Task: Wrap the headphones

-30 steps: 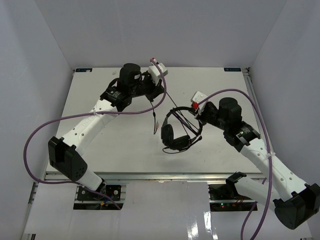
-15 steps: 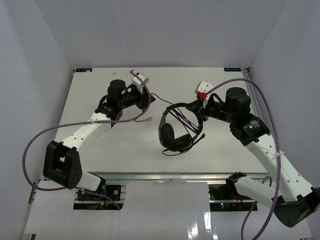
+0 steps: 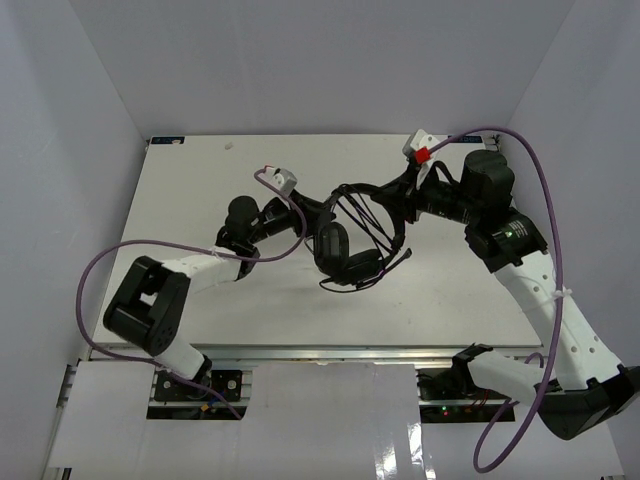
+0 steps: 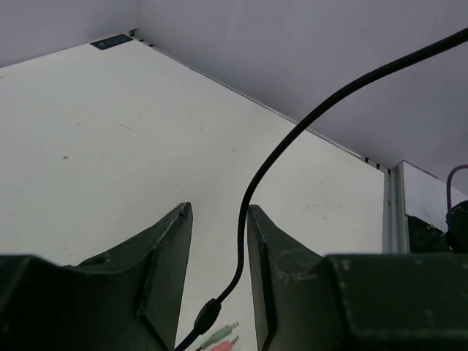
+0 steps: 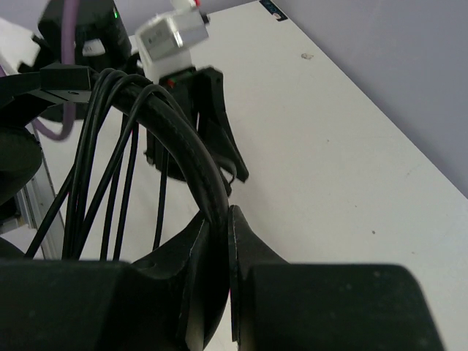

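Headphones (image 3: 332, 245) held by outstretched right claw (image 3: 398, 197), cord (image 4: 292, 131) passing through left claw (image 4: 217, 213).

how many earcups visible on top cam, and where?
2. One earcup is below the left end of the headband, mid-table. The second earcup is just lower right of it, apparently touching. Neither looks hidden.

You have one pair of black over-ear headphones (image 3: 345, 245) with two round padded earcups (image 3: 332, 243), one thin black cord (image 4: 300, 126), two white jointed robot arms (image 3: 190, 262), two thick purple cables (image 3: 545, 190), one white table (image 3: 200, 190).
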`<state>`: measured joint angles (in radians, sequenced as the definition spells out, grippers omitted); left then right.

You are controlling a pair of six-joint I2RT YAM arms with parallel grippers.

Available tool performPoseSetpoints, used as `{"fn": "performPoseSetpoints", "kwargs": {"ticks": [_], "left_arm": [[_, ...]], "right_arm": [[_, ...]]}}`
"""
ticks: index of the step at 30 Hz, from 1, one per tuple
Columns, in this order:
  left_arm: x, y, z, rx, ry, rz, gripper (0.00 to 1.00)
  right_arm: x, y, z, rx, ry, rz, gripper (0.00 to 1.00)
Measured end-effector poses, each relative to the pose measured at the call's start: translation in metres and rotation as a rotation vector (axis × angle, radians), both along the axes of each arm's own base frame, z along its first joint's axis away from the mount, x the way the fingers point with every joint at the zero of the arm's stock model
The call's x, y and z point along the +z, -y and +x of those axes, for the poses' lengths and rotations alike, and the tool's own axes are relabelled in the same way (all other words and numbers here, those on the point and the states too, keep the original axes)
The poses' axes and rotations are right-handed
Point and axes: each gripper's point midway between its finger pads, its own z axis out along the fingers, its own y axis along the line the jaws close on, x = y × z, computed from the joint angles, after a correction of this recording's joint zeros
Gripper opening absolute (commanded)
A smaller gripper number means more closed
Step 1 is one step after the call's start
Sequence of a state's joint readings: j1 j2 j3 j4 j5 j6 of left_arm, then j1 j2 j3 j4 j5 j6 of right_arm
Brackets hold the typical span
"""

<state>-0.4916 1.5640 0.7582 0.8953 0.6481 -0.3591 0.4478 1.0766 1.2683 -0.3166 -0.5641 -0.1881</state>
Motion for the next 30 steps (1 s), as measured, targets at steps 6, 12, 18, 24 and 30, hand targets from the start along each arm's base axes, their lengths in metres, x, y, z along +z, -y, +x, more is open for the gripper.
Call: {"fn": "performPoseSetpoints", "kwargs": {"ticks": [6,12,18,24,30], "left_arm": [[-0.038,0.055,-0.017,-0.129,-0.051,-0.026,0.51],[-0.051,0.073,-0.026,-0.176,-0.055,-0.068,0.46],[-0.067,0.083,-0.031,-0.186,-0.081,-0.087,0.54],[-0.101,0.093,-0.031,-0.169,-0.167,-0.063,0.52],[-0.112,0.106,-0.028,-0.149,-0.201,-0.073,0.38]], "right_arm": [[0.009,0.005,0.013,-0.034,-0.052,0.042,0.08],[0.025,0.011,0.020,-0.071,-0.048,0.071,0.08],[0.030,0.012,0.025,-0.085,-0.060,0.088,0.08],[0.029,0.014,0.031,-0.106,-0.099,0.110,0.08],[0.029,0.021,0.041,-0.175,-0.124,0.130,0.08]]}}
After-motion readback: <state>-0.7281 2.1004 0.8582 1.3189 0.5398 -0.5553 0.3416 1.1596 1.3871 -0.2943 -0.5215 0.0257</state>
